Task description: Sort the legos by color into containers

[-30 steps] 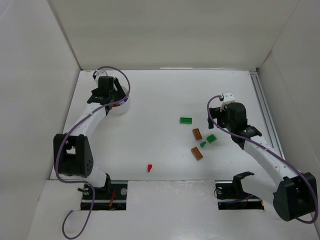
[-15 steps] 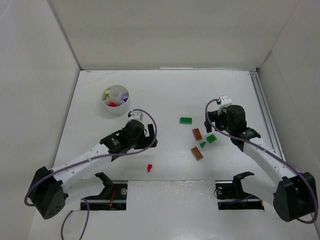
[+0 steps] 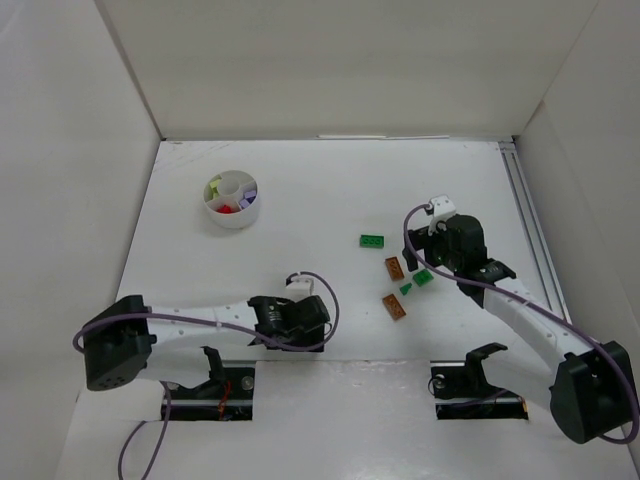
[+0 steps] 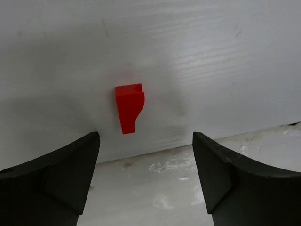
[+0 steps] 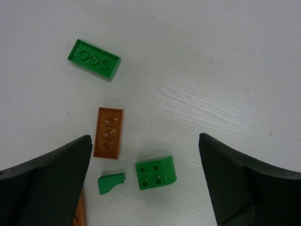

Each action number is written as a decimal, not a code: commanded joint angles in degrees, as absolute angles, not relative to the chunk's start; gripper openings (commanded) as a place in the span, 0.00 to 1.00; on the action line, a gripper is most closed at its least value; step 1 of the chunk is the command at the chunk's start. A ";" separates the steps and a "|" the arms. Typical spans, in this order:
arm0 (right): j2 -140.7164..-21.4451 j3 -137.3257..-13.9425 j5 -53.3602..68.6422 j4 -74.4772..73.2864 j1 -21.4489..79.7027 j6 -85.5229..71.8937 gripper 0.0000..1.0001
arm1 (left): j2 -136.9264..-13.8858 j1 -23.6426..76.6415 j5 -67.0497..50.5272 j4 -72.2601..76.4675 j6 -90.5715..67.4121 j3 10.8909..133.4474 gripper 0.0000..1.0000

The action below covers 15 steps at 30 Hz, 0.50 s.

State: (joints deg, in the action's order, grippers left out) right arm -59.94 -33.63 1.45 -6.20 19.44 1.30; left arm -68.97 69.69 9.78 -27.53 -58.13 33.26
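Left pincer (image 4: 146, 141): jaws apart, nothing between them. It is low over the counter (image 3: 300, 200), close to the near edge. The red lego (image 4: 129, 107) lies flat just ahead of the fingertips, in line with the gap and nearer the left finger, touching neither. In the top view my left arm covers this piece.

Right pincer (image 5: 145, 139): jaws wide apart, nothing held. It hangs over the cluster on the right half of the counter. In its wrist view:
- green three-stud plate (image 5: 94, 59), farthest out and apart from the rest
- brown-orange plate (image 5: 108, 132), near the left finger, not touching it
- green rounded brick (image 5: 156, 174), between the fingers, studs up
- small green wedge (image 5: 112, 182), just beside the rounded brick
- second brown-orange plate (image 5: 81, 212), mostly hidden behind the left finger

White cup (image 3: 232, 220): stands at the far left of the counter, well apart from both pincers. Yellow-green, purple and red pieces lie in separate compartments. I cannot count the pieces from the top view.
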 commanded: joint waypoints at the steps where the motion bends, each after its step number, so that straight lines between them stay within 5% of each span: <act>1: -58.71 -33.31 0.44 -2.72 20.04 1.67 1.00 | -72.50 69.87 14.93 -34.53 -63.19 36.37 0.75; 7: -57.57 -32.78 0.44 -2.72 20.57 1.67 1.00 | -77.77 70.40 18.90 -35.33 -63.90 39.20 0.58; 12: -57.57 -32.78 0.44 -2.72 20.57 1.67 1.00 | -79.28 70.40 19.51 -35.33 -63.37 40.42 0.32; 15: -57.57 -32.78 0.44 -2.72 20.57 1.67 1.00 | -79.28 70.40 21.09 -35.86 -64.07 41.57 0.24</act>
